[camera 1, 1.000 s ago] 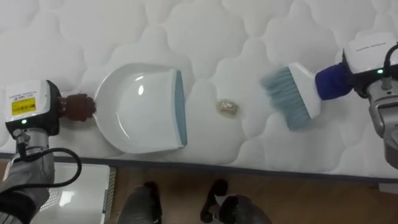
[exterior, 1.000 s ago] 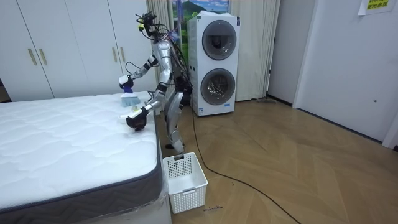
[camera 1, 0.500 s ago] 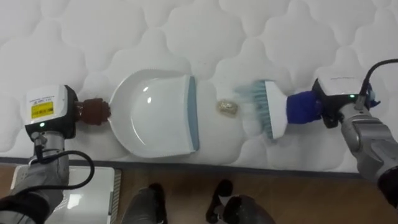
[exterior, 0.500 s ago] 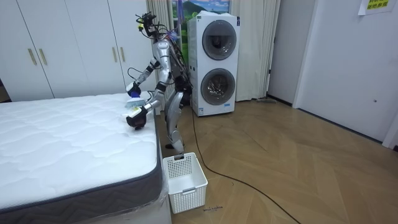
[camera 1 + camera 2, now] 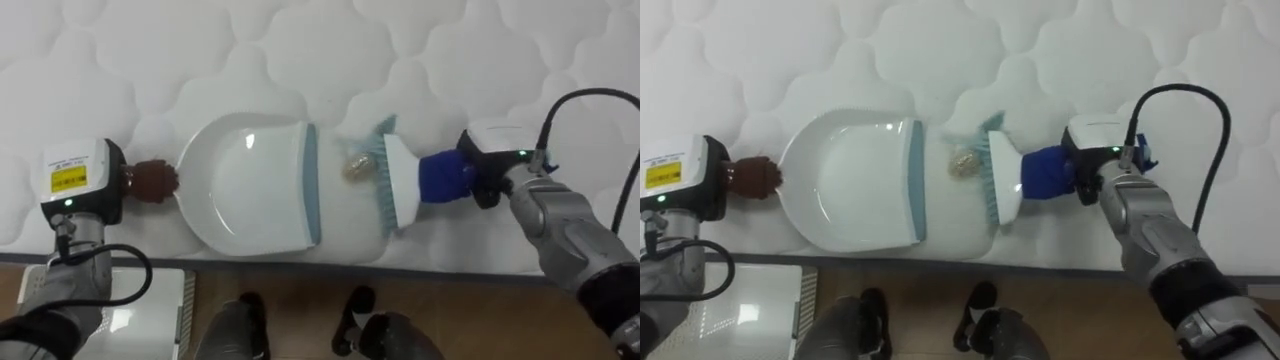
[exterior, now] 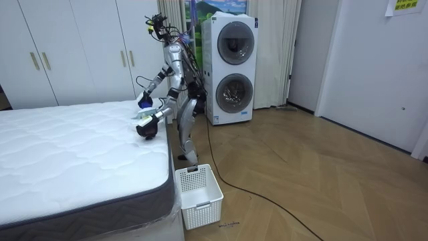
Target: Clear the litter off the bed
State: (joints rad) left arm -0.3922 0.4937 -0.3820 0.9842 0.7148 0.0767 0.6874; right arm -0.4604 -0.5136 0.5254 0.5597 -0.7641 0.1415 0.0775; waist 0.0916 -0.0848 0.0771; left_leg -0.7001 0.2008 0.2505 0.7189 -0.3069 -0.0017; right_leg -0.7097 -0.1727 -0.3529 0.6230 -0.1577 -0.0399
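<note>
- Now the robot stands at the long edge of the bed (image 5: 200, 60), near its corner in the room view, leaning slightly over the quilted white mattress with both arms out in front.
- The left robot hand (image 5: 75, 180) is closed round the brown handle (image 5: 150, 180) of a white dustpan (image 5: 250, 185); the handle's end disappears into the grip.
- The dustpan lies flat on the mattress close to the near edge, and its blue-grey lip (image 5: 312, 185) faces the robot's right.
- The right robot hand (image 5: 495, 160) is clamped on the blue handle of a brush (image 5: 395, 185), which comes in from the right.
- The brush's white head stands upright and its teal bristles (image 5: 365, 160) press onto the mattress, splayed toward the dustpan.
- A small crumpled scrap (image 5: 355, 167), pale and yellowish, lies on the bed between the dustpan's lip and the bristles; it touches the bristles and sits just beside the lip, with a narrow strip of mattress between.
- A white slatted basket (image 6: 198, 194) stands on the wooden floor beside the bed's corner, near the robot's feet.
- Behind the robot, two stacked washing machines (image 6: 229, 70) stand against the wall, and white wardrobe doors (image 6: 67, 50) run along the room view's left.
</note>
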